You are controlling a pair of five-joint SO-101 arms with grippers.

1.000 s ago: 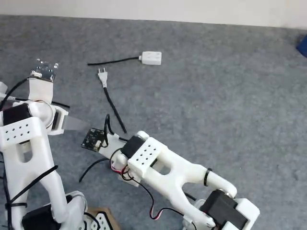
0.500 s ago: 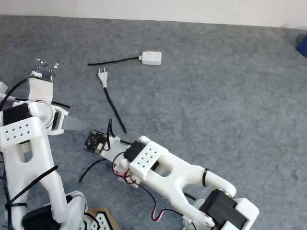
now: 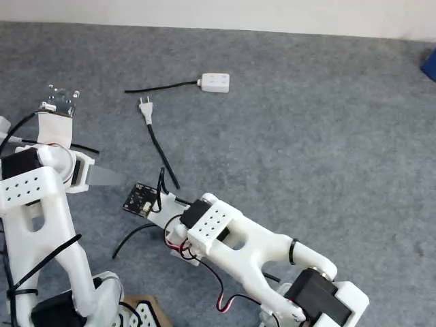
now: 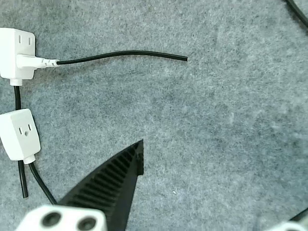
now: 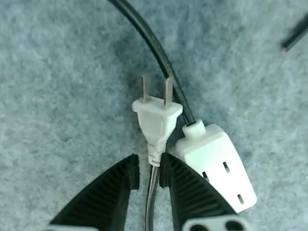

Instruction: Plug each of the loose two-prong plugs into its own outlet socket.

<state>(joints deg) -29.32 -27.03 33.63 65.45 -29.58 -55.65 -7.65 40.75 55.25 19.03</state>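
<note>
Set against a second ago, my right arm (image 3: 231, 238) has all but kept its place over the grey carpet (image 3: 327, 136), its wrist end staying well apart from the white rectangular plastic outlet block (image 3: 214, 82); my left arm (image 3: 37, 197) has edged slightly farther from that block; the block and the small black-corded two-prong plug (image 3: 144, 105) near it have not stirred. The high view gives me that block and that plug, lying apart, the plug on the side of the block toward my left arm; my right wrist view gives me a white plastic two-prong plug (image 5: 156, 115), prongs pointing away from me, flat on the carpet just beside a slotted white outlet socket (image 5: 216, 163) whose black cord (image 5: 154, 43) passes the prongs; my left wrist view gives a white socket cube (image 4: 14, 48) and a second white socket cube (image 4: 19, 134) just beside it. My right claw (image 5: 149, 166) is closed to a narrow slit, pinching the thin cord right behind the white plug's body; my left claw (image 4: 118, 180) hangs over bare carpet, and it is fully open.
</note>
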